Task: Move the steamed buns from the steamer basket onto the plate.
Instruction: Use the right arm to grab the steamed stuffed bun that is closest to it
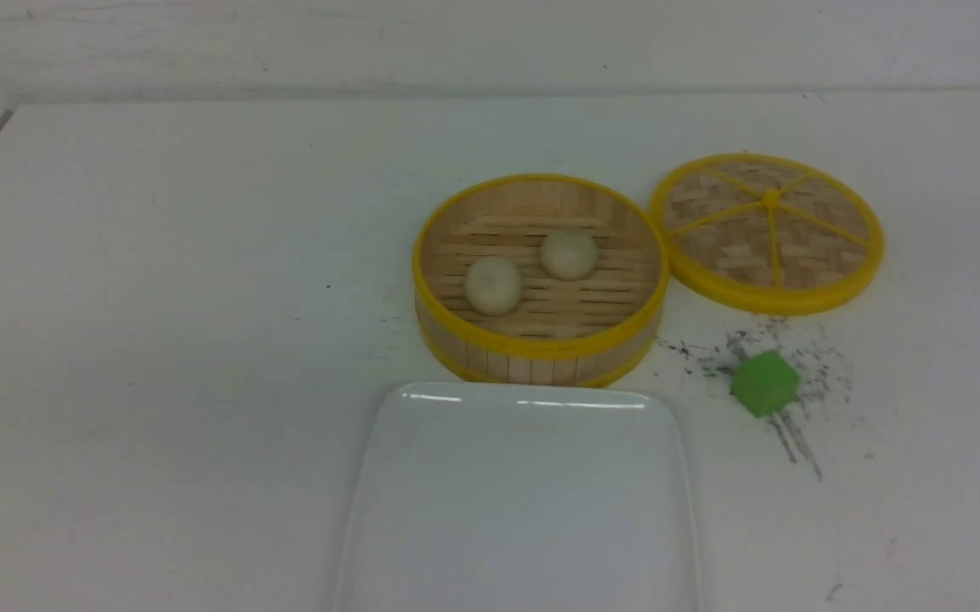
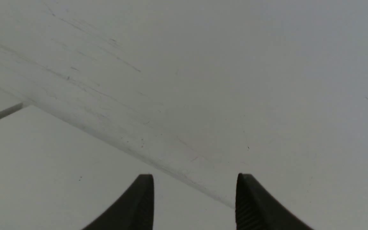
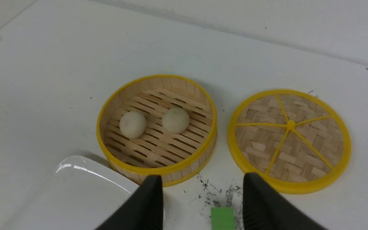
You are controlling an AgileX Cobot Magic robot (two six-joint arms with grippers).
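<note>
Both steamed buns [image 1: 494, 285] are sitting inside the steamer basket [image 1: 540, 347], at 12 o'clock from the plate [image 1: 523, 510]. Gaping empty: left end effector [image 2: 195, 179], right end effector [image 3: 202, 179]. Advised: descending vertically, clearing the rim.

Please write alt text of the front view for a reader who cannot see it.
Two steamed buns lie in an open bamboo steamer basket on a white table. A bare white plate stands just in front of it; the woven lid and a green cube lie to its right.
</note>
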